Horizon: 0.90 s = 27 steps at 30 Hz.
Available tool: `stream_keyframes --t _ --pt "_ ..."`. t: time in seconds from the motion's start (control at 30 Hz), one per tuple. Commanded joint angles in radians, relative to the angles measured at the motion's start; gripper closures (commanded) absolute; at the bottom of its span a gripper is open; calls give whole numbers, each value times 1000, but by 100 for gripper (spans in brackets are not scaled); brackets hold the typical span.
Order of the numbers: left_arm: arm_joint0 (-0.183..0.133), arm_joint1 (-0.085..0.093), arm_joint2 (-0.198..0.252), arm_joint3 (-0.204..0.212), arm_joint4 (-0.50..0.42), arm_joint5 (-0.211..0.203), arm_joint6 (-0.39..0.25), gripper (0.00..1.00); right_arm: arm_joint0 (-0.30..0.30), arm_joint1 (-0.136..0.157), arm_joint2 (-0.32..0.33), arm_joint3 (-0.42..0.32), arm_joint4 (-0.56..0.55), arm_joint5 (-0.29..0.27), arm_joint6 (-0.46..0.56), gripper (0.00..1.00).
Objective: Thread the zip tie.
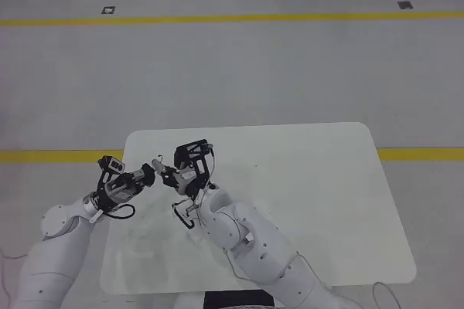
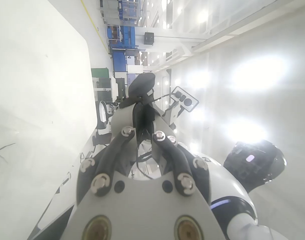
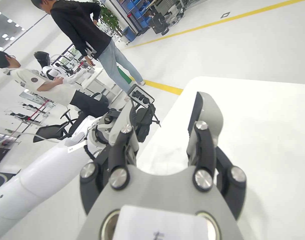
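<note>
Both arms meet in mid-air over the left part of the white table (image 1: 332,193), grippers nose to nose. The left gripper (image 2: 142,111) is clenched, its dark pads pressed together. What they pinch looks like the zip tie (image 3: 157,121), a thin black strip poking out of the clamp. (It is slender, so I call it the tie on judgement.)

The right gripper (image 3: 165,106) is released, jaws spread wide, nothing between them. One of its fingers (image 3: 205,116) stands out over the table, and the other sits just beside the left gripper.

Here is what counts. From the right pincer, the tie lies straight ahead and close. Its long axis runs out of the left clamp toward the open gap of the right jaws, slanting down a little. The left arm has it, and the right is the free one.

The strip reads as narrow, stiff-looking plastic, flat and dark. The fingers are smooth grey shells faced with black pads, on black link bars with shiny metal pins. The tabletop is matt white with rounded corners.

I cannot make out the tie's head.
</note>
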Motion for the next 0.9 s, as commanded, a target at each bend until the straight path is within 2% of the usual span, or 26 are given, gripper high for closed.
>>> stream_keyframes --t 0.0,0.2,0.23,0.3,0.87 --pt "0 0 1 0 0 0 0 100 -5 2 1 -9 -5 0 0 64" --pt "1 1 5 -3 0 -1 1 100 -10 3 1 -19 -9 4 3 79" --pt "2 1 5 -4 0 -1 1 100 -10 3 0 -19 -8 4 3 84" --pt "3 2 5 -4 0 -2 2 100 -10 3 -1 -19 -8 5 4 100" --pt "3 4 12 -19 3 0 9 100 -3 5 -9 -6 -11 -9 12 100"
